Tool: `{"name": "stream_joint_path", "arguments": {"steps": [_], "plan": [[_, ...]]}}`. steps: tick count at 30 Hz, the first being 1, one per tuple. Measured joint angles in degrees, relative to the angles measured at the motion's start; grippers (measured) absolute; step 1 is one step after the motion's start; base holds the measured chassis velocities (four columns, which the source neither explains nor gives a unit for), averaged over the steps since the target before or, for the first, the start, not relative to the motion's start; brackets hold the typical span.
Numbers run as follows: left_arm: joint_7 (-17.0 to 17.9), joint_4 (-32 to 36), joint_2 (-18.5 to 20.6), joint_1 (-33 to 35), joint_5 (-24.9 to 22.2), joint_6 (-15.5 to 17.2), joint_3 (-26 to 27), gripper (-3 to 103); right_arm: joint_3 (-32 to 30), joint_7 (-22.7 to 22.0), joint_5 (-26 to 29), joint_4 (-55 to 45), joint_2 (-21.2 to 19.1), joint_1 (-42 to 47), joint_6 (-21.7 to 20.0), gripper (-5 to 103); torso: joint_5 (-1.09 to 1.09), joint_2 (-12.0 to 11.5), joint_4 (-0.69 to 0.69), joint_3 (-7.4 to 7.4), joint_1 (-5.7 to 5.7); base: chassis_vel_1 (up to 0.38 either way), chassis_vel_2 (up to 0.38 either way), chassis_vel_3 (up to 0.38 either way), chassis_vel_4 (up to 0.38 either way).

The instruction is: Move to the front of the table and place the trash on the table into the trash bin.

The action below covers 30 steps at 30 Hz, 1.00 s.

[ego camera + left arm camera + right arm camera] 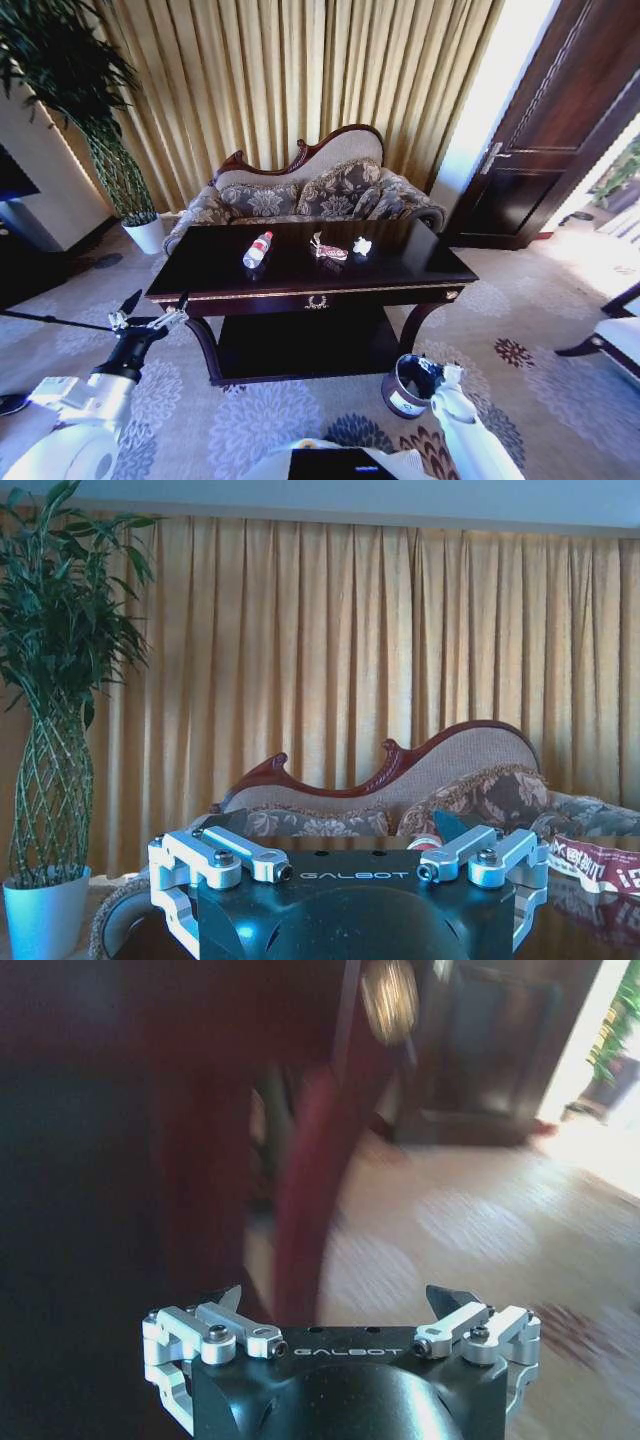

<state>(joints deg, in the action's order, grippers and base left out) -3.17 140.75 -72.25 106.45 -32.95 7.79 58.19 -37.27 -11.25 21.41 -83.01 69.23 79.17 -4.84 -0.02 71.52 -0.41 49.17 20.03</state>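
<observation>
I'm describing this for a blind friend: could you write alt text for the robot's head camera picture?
A dark glossy table holds a plastic bottle, a crumpled wrapper and a white paper wad, with a patterned sofa and gold curtains behind. The left gripper is open by the table's front left corner. The right arm reaches beside a small round trash bin on the carpet.

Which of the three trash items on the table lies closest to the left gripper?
The plastic bottle, red-capped; the wrapper and paper wad lie farther right.
</observation>
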Motion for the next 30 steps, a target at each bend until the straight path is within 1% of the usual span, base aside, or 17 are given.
{"name": "stream_joint_path", "arguments": {"steps": [1,2,3,4,5,7,8,10,11,13,14,16,18,20,24,28,30], "plan": [[0.00,-0.04,-0.02,0.00,0.00,-0.01,0.00,100,-0.05,0.11,0.29,-0.81,0.00,0.36,0.01,100,0.00,0.00,-0.01,0.00,0.00,0.000,0.000,0.000,0.000],[-0.01,-0.34,-0.08,-0.05,-0.02,-0.03,-0.01,100,-0.54,1.12,3.35,-9.37,0.24,4.40,0.06,100,0.00,0.00,-0.01,0.00,0.00,0.000,0.000,0.000,0.000],[-0.01,-0.51,-0.10,-0.08,-0.02,-0.05,-0.02,100,-0.76,1.74,4.32,-13.30,0.48,6.52,0.08,100,0.00,0.00,-0.01,-0.01,0.00,0.000,0.000,0.000,0.000],[-0.01,-0.51,-0.10,-0.08,-0.02,-0.05,-0.02,100,-0.76,1.74,4.32,-13.30,0.48,6.52,0.08,100,0.00,0.00,-0.01,-0.01,0.00,0.000,0.000,0.000,0.000],[-0.01,-0.64,-0.10,-0.10,-0.02,-0.06,-0.02,100,-0.87,2.26,4.73,-16.22,0.67,8.06,0.09,100,0.00,0.00,-0.03,-0.01,0.00,0.000,0.000,0.000,0.000],[-0.04,-0.81,-0.09,-0.22,-0.04,-0.09,-0.03,100,-0.79,3.43,5.23,-26.30,0.98,12.14,0.09,100,0.00,0.00,-0.04,-0.01,-0.01,0.000,0.000,0.000,0.000],[-0.04,-0.81,-0.09,-0.22,-0.04,-0.09,-0.03,100,-0.79,3.43,5.23,-26.30,0.98,12.14,0.09,100,0.00,0.00,-0.04,-0.01,-0.01,0.000,0.000,0.000,0.000],[-0.06,-0.86,-0.09,-0.36,-0.06,-0.09,-0.03,100,-0.09,3.63,5.29,-34.32,0.89,14.14,0.05,100,0.00,0.01,-0.01,-0.01,-0.01,0.000,0.000,0.000,0.000],[-0.06,-0.86,-0.09,-0.36,-0.06,-0.09,-0.03,100,-0.09,3.63,5.29,-34.32,0.89,14.14,0.05,100,0.00,0.01,-0.01,-0.01,-0.01,0.000,0.000,0.000,0.000],[-0.06,-0.86,-0.10,-0.41,-0.08,-0.10,-0.03,100,0.29,3.63,5.23,-37.55,0.72,14.79,-0.21,100,0.00,0.00,-0.01,-0.01,-0.01,0.000,0.000,0.000,0.000],[-0.11,-0.85,-0.20,-0.43,-0.11,-0.09,-0.07,100,0.96,3.62,4.98,-42.03,0.29,15.51,-0.90,100,0.00,0.01,-0.01,-0.01,0.00,0.000,0.000,0.000,0.000],[-0.15,-0.77,-0.35,-0.44,-0.11,-0.09,-0.19,100,1.53,3.60,4.68,-46.19,-0.06,16.43,-1.27,100,0.01,0.01,0.00,0.00,-0.01,0.000,0.000,0.000,0.000],[-0.16,-0.72,-0.37,-0.45,-0.11,-0.08,-0.23,100,1.62,3.59,4.51,-47.45,-0.14,16.82,-1.31,100,0.00,0.00,0.00,0.00,0.00,0.000,0.000,0.000,0.000],[-0.18,-0.45,-0.34,-0.72,-0.12,0.07,-0.26,100,1.58,3.57,4.21,-51.48,-0.46,18.27,-1.55,100,0.01,0.01,-0.02,0.00,-0.01,0.000,0.000,0.000,0.000],[-0.20,-0.09,-0.21,-1.13,-0.14,0.39,-0.36,100,1.17,3.91,3.95,-53.24,-1.30,19.04,-1.88,100,0.00,0.00,-0.02,0.00,-0.01,0.000,0.000,0.000,0.000],[-0.20,0.58,-0.37,-1.11,-0.14,1.12,-0.45,100,1.05,4.92,3.57,-52.57,-1.75,18.98,-1.98,100,0.01,0.01,-0.02,0.00,-0.01,0.000,0.000,0.000,0.000],[-0.17,1.41,-0.55,-0.67,-0.14,2.06,-0.31,100,1.25,5.45,3.22,-51.76,-1.80,18.78,-2.00,100,0.03,0.00,-0.02,0.00,-0.01,0.000,0.000,0.000,0.000]]}}
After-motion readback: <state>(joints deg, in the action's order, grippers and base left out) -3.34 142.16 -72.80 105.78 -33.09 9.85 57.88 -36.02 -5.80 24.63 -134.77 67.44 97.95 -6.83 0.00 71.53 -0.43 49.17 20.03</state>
